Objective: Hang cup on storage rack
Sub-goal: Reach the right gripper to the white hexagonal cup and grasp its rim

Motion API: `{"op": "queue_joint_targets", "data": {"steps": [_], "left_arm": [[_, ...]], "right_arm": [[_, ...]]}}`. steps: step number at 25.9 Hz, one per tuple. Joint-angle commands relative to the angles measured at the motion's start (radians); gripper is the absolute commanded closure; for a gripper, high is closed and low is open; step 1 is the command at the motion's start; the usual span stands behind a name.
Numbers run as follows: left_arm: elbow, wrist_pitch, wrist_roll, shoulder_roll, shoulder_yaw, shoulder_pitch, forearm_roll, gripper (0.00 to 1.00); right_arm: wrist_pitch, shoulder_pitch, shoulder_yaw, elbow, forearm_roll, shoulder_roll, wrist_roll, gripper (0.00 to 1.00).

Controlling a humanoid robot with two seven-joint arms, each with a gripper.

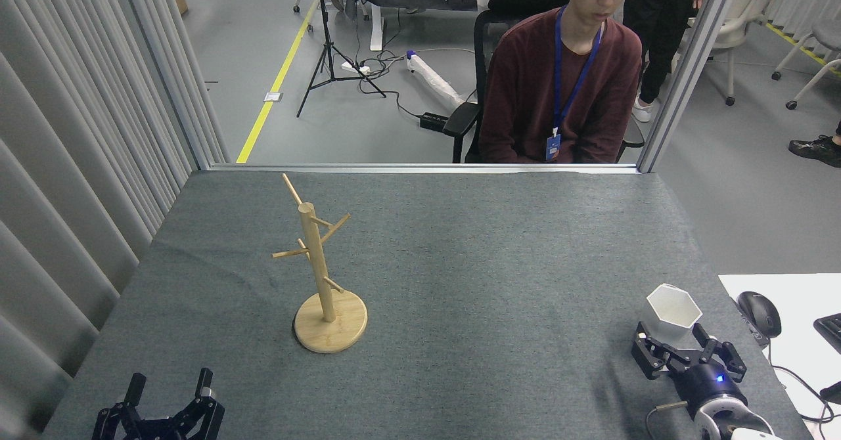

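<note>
The white faceted cup (671, 305) stands upright near the table's right front corner, its hexagonal rim showing; no handle shows. My right gripper (684, 347) is open just in front of it, with its black fingers (646, 351) either side of the cup's lower part and hiding its base. I cannot tell whether they touch it. The wooden storage rack (320, 266) stands upright on its round base at the left middle, all pegs bare. At the front left edge sits my left gripper (169, 397), open and holding nothing.
A person in a dark red top sits behind the table's far edge (420, 169). Curtains hang along the left side. A white desk (798, 302) with a mouse (760, 313) and a keyboard adjoins on the right.
</note>
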Motion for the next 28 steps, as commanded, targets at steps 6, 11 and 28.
{"op": "queue_joint_targets", "data": {"steps": [6, 11, 28], "left_arm": [[-0.007, 0.0, -0.001, -0.001, 0.0, 0.0, 0.0, 0.0], [-0.007, 0.0, -0.001, 0.002, 0.0, 0.0, -0.002, 0.0], [-0.007, 0.003, -0.003, 0.0, 0.0, 0.003, -0.003, 0.01]], "right_arm": [[-0.003, -0.007, 0.001, 0.004, -0.01, -0.041, -0.004, 0.02], [-0.004, -0.01, 0.004, 0.027, -0.01, -0.041, -0.004, 0.02], [-0.006, -0.089, 0.094, 0.136, 0.002, -0.039, -0.098, 0.39]]}}
